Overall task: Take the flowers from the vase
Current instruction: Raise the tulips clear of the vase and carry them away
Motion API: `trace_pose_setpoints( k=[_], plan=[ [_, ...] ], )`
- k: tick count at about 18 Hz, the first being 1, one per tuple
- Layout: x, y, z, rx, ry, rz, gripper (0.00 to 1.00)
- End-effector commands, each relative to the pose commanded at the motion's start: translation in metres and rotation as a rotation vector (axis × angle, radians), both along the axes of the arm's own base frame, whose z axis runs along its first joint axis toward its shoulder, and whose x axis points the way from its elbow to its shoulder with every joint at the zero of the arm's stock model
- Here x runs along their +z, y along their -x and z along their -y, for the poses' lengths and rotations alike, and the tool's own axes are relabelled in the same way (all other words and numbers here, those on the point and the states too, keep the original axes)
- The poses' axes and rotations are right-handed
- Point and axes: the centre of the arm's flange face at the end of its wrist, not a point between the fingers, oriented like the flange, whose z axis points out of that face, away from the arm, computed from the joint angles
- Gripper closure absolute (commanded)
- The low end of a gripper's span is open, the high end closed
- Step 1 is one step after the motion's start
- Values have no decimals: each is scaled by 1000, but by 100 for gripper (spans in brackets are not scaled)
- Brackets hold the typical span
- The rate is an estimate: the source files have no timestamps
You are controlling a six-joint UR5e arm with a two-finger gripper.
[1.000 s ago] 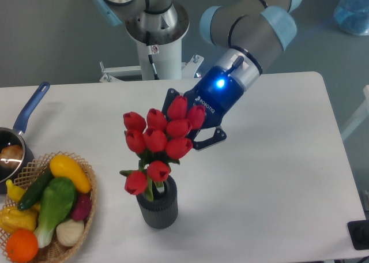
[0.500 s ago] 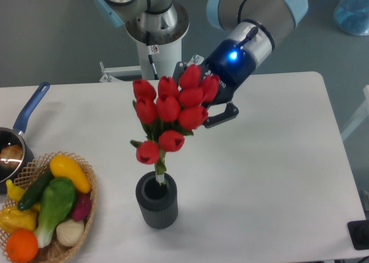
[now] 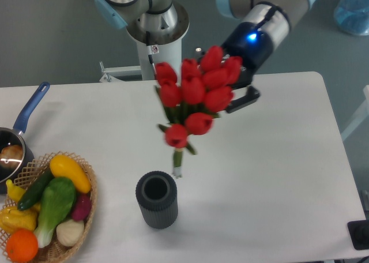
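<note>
Gripper (image 3: pixel 230 96) clamps flowers (image 3: pixel 196 96) by the heads, stems dangling below-left of it, clear above vase (image 3: pixel 156 199). Risk: soft blooms slip, bunch drops.

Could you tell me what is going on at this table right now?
The arm's gripper holds the flowers, a bunch of red tulips, in the air above the table. The stem ends hang clear of the vase, just above and to the right of its empty mouth. A basket of vegetables and a saucepan sit untouched at the left.
</note>
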Motion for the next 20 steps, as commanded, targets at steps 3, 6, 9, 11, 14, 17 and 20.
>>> trace_pose_setpoints(
  k=[3,6,9,11,14,17,20],
  plan=[
    [1,21,22,48,1,-14,62],
    [2,35,38,82,1,-36,62],
    [0,38,43,91,3,-46,62],
    [-2,40,45,96,4,-40,62],
    [-3,39,45,95,6,-38,62],
    [-4,39,45,95,7,-35,62],
    [-4,38,44,95,8,-33,62]
  ],
)
